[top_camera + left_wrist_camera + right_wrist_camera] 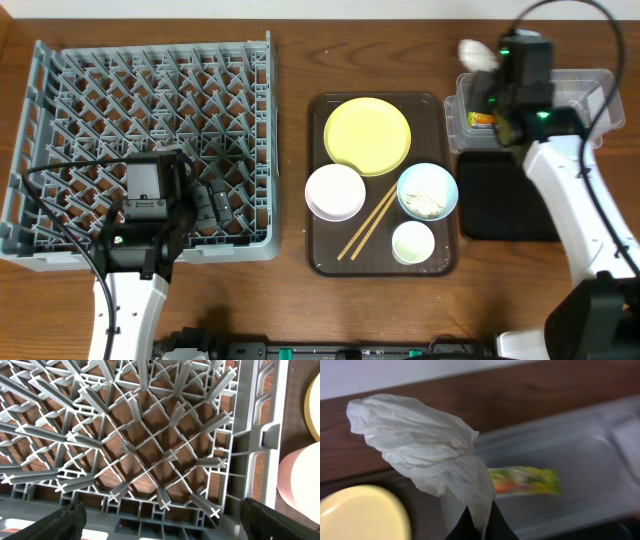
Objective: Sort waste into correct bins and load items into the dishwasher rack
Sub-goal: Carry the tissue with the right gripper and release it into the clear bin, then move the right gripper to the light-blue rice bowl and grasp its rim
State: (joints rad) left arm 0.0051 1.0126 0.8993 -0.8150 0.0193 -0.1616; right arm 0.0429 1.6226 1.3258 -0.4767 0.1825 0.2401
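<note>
My right gripper [481, 527] is shut on the crumpled white tissue [422, 450], which hangs lifted above the clear tub's [590, 460] left end; from overhead the tissue [478, 54] shows beside the arm. The green-and-orange wrapper [525, 481] lies inside the tub [590, 85]. The black tray [505, 195] sits below the tub. On the brown serving tray [320, 255] are the yellow plate [367, 135], white bowl [335, 191], light blue bowl [428, 191] with rice scraps, small white cup [413, 242] and chopsticks [368, 224]. My left gripper [160, 520] hangs open over the grey rack [60, 110], nothing between its fingers.
The rack's raised right wall [260, 445] stands between my left gripper and the white bowl's rim [302, 485]. Bare wooden table [290, 150] separates the rack from the serving tray. The back wall runs behind the table in the right wrist view.
</note>
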